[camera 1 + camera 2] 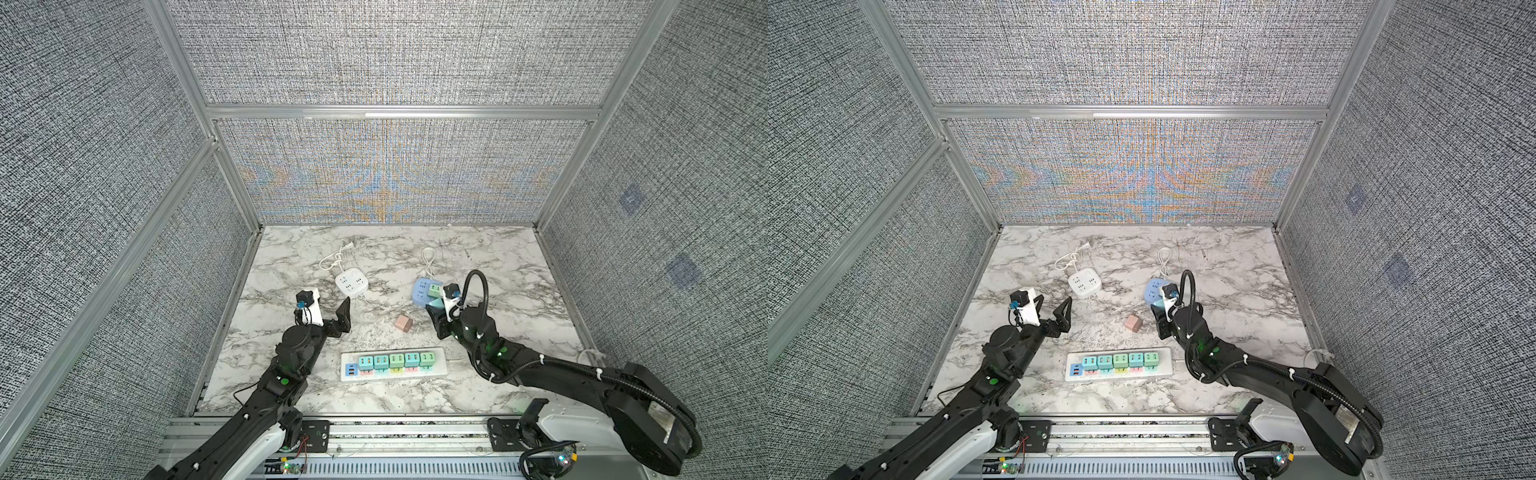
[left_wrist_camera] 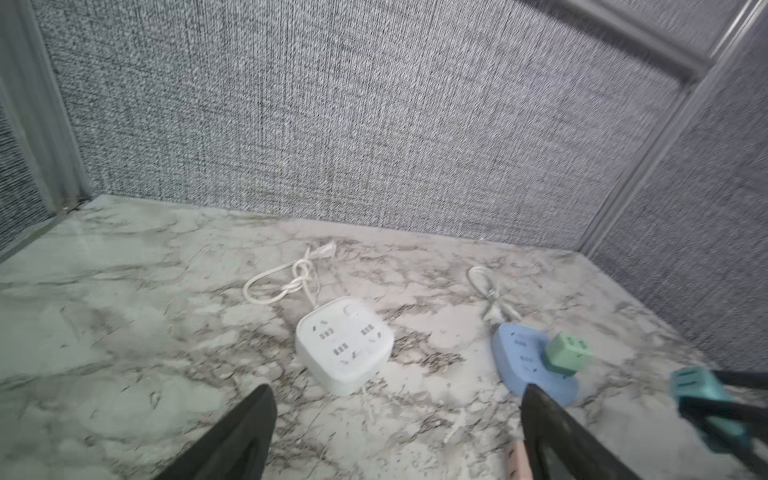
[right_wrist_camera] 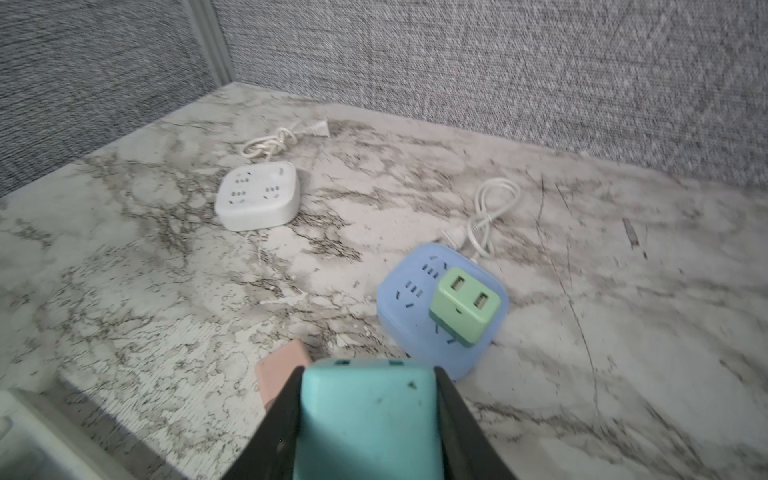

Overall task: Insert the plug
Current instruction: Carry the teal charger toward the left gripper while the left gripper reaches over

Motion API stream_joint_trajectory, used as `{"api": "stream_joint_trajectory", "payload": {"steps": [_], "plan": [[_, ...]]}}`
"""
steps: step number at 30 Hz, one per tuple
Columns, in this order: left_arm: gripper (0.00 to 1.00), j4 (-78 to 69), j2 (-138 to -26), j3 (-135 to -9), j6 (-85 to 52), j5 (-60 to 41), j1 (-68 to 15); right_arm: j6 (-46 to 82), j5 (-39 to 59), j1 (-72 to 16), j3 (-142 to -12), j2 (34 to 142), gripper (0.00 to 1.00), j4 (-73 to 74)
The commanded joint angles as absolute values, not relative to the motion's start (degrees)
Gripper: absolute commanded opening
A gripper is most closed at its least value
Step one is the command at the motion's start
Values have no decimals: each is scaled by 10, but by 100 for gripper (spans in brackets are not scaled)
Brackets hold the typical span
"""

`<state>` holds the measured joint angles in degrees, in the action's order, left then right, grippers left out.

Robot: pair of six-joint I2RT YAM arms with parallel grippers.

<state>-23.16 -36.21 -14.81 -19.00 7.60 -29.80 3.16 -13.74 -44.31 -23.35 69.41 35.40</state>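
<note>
Place: we take this for a robotics lab test cell, not a home or shop.
Walls: grey woven fabric panels (image 1: 395, 54) in silver aluminium frame bars (image 1: 403, 113) close off three sides.
Surface: a marble-patterned tabletop (image 1: 498, 257).
Machines: a left black robot arm (image 1: 291, 365) and a right black robot arm (image 1: 561, 370) stand on a slotted metal rail (image 1: 415, 430).
Props: a square white socket block (image 1: 352, 284), its knotted cord's plug lying loose.
</note>
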Motion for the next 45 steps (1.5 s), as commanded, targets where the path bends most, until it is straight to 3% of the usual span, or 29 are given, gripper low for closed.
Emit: {"api": "stream_joint_trajectory", "payload": {"steps": [1, 4, 11, 16, 31, 45], "plan": [[90, -145, -340, -180, -201, -26, -298, -105, -82, -444, -209, 698, 0, 527], [87, -137, -346, -207, -153, -122, -298, -164, -76, -445, -193, 715, 0, 597], [74, -109, -444, -285, -137, -211, -312, -211, -47, -445, -150, 741, 0, 681], [68, -84, -504, -339, -74, -205, -377, -234, -35, -445, -124, 734, 0, 678], [67, -55, -672, -433, -44, -279, -440, -244, 48, -452, -92, 625, 0, 630], [65, -62, -730, -452, -76, -330, -454, -269, 18, -492, -96, 666, 0, 681]]}}
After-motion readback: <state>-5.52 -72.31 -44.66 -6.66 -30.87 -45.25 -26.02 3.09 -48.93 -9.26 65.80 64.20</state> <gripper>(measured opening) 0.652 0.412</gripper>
